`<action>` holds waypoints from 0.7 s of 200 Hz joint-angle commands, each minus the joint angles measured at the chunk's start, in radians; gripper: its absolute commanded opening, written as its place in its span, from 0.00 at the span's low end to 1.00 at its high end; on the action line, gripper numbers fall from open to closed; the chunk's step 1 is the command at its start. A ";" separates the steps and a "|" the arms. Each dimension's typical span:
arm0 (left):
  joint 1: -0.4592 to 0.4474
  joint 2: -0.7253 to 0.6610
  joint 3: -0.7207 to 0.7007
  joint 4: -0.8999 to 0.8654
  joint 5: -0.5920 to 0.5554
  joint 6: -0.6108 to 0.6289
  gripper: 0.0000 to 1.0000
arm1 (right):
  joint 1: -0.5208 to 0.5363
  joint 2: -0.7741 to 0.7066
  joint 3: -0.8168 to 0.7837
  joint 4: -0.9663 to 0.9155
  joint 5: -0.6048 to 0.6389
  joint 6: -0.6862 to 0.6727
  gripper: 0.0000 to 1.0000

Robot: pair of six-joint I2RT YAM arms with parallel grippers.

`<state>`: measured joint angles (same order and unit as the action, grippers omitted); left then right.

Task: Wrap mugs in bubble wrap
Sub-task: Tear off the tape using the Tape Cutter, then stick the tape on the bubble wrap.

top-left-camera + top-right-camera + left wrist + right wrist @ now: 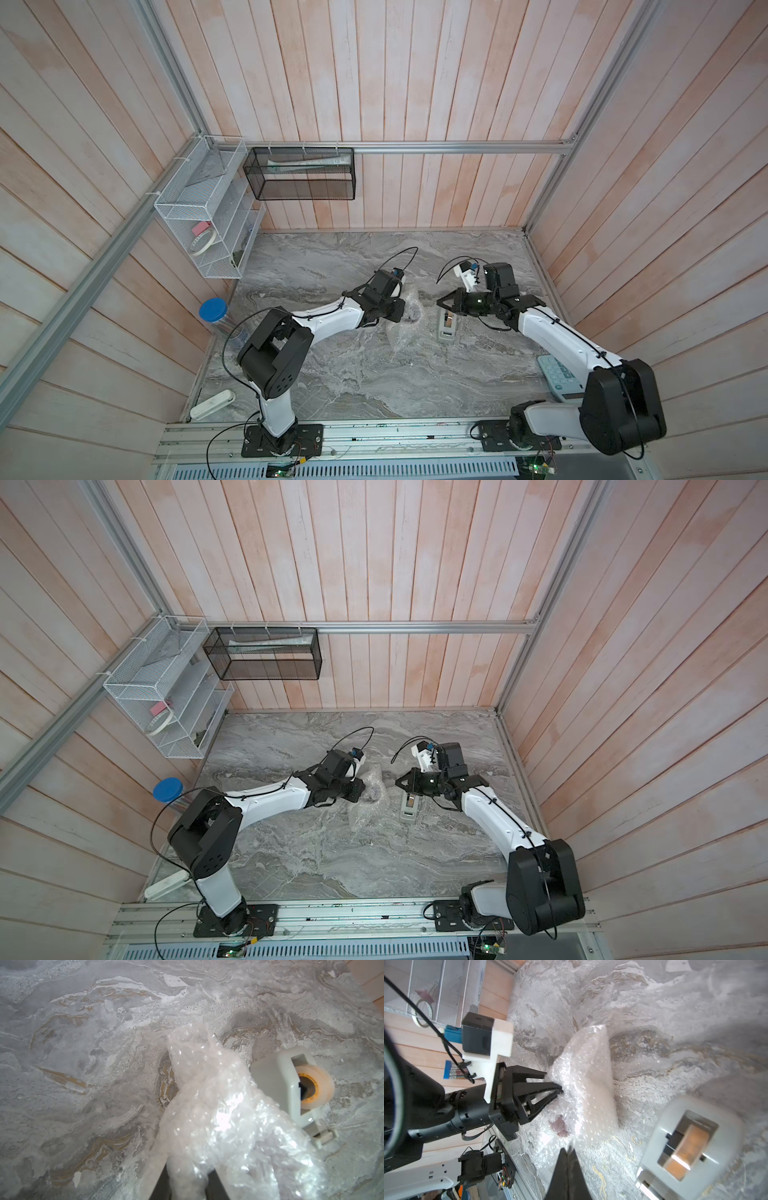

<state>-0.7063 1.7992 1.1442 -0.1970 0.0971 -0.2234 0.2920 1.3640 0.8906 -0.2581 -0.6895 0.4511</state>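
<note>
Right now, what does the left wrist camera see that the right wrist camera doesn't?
Only the left wrist view shows the round side of the clear tape roll with its orange ring. Only the right wrist view shows the black left gripper from outside, pinching the crinkly clear bubble wrap, the shut right gripper, a dull reddish patch under the wrap, perhaps the mug, and the white wire shelf. Both show that bubble wrap, the grey boxy tape dispenser and the grey marble table.
</note>
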 commanded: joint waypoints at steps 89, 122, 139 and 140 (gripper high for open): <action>-0.013 0.042 -0.013 -0.018 0.059 0.078 0.22 | 0.098 0.242 0.117 -0.008 -0.106 -0.143 0.00; -0.013 0.040 -0.012 -0.018 0.061 0.082 0.22 | 0.105 0.284 0.144 0.012 -0.128 -0.139 0.00; -0.013 0.036 -0.012 -0.018 0.060 0.081 0.22 | 0.111 0.305 0.158 0.011 -0.131 -0.138 0.00; -0.013 0.036 -0.011 -0.018 0.061 0.081 0.22 | 0.111 0.306 0.158 0.011 -0.131 -0.139 0.00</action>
<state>-0.7071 1.8057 1.1442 -0.1795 0.1265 -0.1596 0.3901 1.6405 1.0122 -0.2554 -0.7898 0.3313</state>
